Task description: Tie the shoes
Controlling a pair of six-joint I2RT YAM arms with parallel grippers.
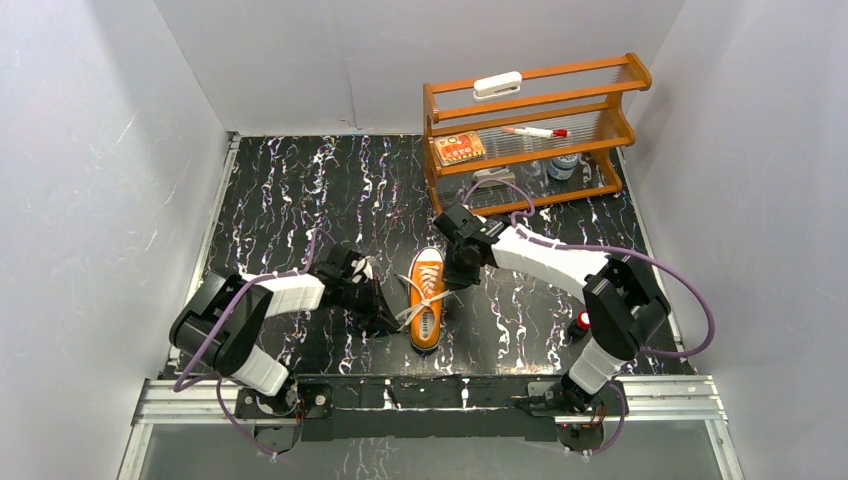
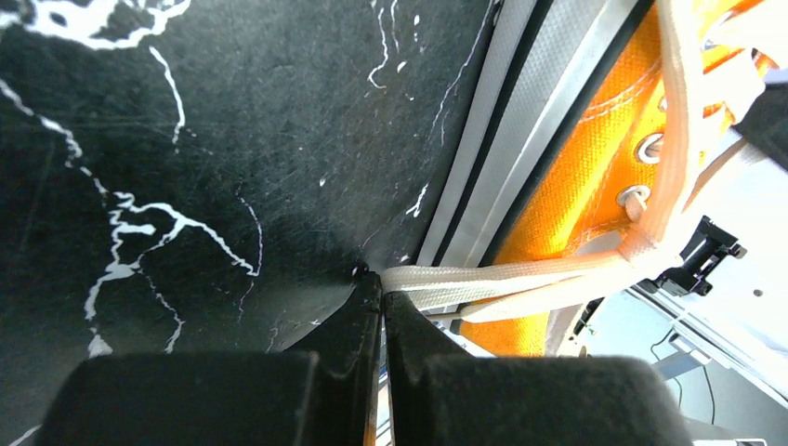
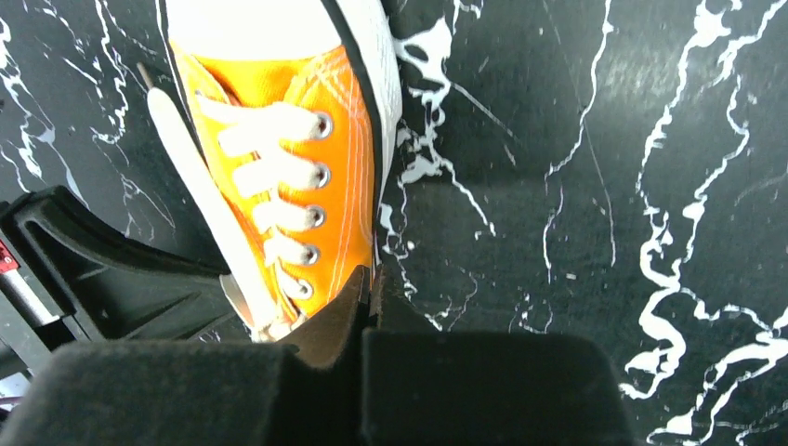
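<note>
The orange sneaker [image 1: 428,300] lies mid-table with its white toe cap pointing away from the arm bases. It also shows in the left wrist view [image 2: 595,177] and the right wrist view [image 3: 325,177]. My left gripper [image 1: 385,320] is at the shoe's left side, shut on a white lace [image 2: 502,279] that runs taut from its tips [image 2: 383,279] to the knot over the shoe. My right gripper [image 1: 458,268] is shut, its tips [image 3: 370,281] against the shoe's right side by the lower eyelets; I see nothing clearly held. A loose lace [image 3: 190,167] lies along the shoe's left side.
A wooden shelf rack [image 1: 530,130] stands at the back right, holding a white block, a pen, an orange box and a can. A small red thing [image 1: 582,322] sits by the right arm's base. White walls close in the black marbled table [image 1: 290,190].
</note>
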